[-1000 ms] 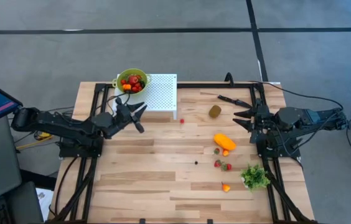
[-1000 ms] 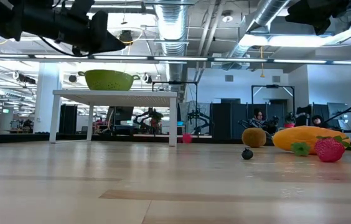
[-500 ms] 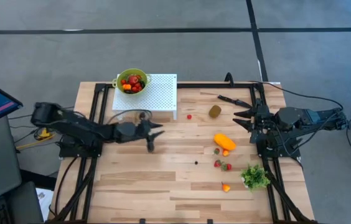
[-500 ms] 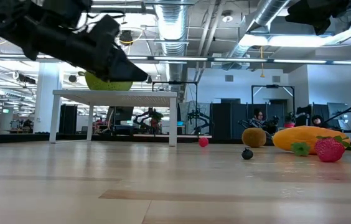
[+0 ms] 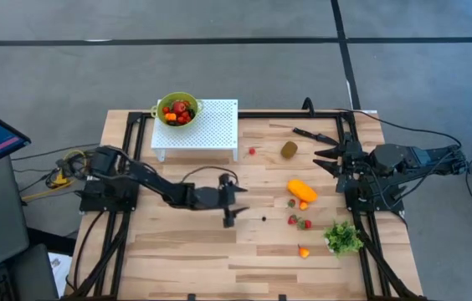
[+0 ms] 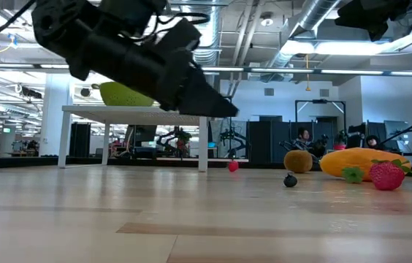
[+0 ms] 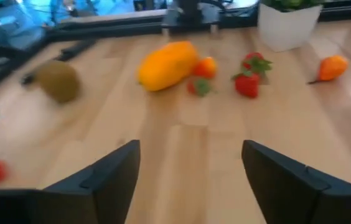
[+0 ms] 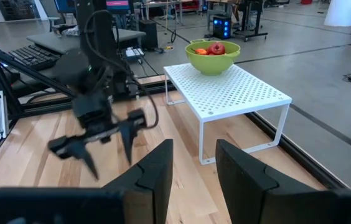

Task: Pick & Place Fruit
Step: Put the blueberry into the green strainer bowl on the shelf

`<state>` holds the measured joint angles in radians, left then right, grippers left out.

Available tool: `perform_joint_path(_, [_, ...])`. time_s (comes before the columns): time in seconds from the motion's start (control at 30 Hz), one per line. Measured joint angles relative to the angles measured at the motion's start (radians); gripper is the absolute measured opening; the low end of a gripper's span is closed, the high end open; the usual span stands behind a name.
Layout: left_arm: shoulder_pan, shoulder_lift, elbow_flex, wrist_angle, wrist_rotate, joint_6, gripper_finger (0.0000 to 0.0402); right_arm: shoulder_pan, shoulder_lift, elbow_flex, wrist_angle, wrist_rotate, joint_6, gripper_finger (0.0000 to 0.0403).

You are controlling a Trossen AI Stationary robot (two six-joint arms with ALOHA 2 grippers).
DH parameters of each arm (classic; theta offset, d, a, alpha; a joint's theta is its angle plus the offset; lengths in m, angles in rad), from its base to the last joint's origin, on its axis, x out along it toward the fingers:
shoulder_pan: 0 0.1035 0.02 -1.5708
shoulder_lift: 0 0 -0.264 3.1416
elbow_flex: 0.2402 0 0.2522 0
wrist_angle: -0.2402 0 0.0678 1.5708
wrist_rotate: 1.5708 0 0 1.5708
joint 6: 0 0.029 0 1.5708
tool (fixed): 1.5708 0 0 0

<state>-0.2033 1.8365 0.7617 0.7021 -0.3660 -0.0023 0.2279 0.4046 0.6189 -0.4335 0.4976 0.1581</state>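
The left gripper [image 5: 229,203] hangs over the middle of the table [image 5: 194,242], stretched out on a long reach from its base, with its two dark fingers [image 7: 107,180] spread wide and nothing between them. In the high view the fruit it faces lies toward three o'clock, all on the far right half of the boards.

Nearest along that line is a tiny dark berry [image 5: 264,219], just past the fingertips at about four o'clock. Farther out at three o'clock sits the elongated orange fruit [image 5: 301,190], its long axis slanting from ten toward four o'clock, so it lies partly crosswise to the left arm's approach. Just below it are small red strawberry-like pieces [image 5: 303,223] with green caps, and a small orange piece [image 5: 304,251] lies near the leafy bunch [image 5: 342,237] in its white pot. The kiwi-like oval [image 5: 289,150], brownish and dull, rests at about two o'clock, and a lone red berry [image 5: 252,151] lies at roughly one o'clock, just beside the white perforated stand [image 5: 211,125].

The green bowl [image 5: 177,109] on that stand already holds red and orange pieces.

The right gripper [image 5: 324,159] waits at the right edge, jaws narrowly parted, empty; it is closer to the kiwi and orange fruit. My guess is the left one is heading for the dark berry.
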Motion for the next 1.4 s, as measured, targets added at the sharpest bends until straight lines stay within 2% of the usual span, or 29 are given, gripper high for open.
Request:
perform_joint_path(0.17, [-0.032, 0.12, 0.084, 0.002, 0.007, -0.018, 0.029, 0.0, 0.0, 0.0, 0.0, 0.0, 0.0, 0.0116])
perform_joint_path(0.4, [-0.048, 0.254, 0.17, 0.015, 0.007, -0.023, 0.0285, 0.0, 0.0, 0.0, 0.0, 0.0, 0.0, 0.0116])
perform_joint_path(0.63, [-0.046, 0.336, 0.216, 0.02, 0.011, -0.037, 0.0281, 0.0, 0.0, 0.0, 0.0, 0.0, 0.0, 0.0116])
perform_joint_path(0.93, [-0.036, 0.375, 0.274, 0.046, 0.076, -0.073, 0.0281, 0.0, 0.0, 0.0, 0.0, 0.0, 0.0, 0.0116])
perform_joint_path(1.13, [-0.018, 0.466, 0.321, 0.089, 0.123, -0.096, 0.028, 0.0, 0.0, 0.0, -0.006, 0.0, 0.0, 0.0116])
perform_joint_path(1.27, [-0.017, 0.482, 0.328, 0.098, 0.125, -0.1, 0.0258, 0.0, 0.0, 0.0, -0.006, 0.0, 0.0, 0.0116])
perform_joint_path(1.4, [-0.025, 0.473, 0.328, 0.083, 0.112, -0.102, 0.0201, 0.0, 0.0, 0.0, -0.006, 0.0, 0.0, 0.0116])
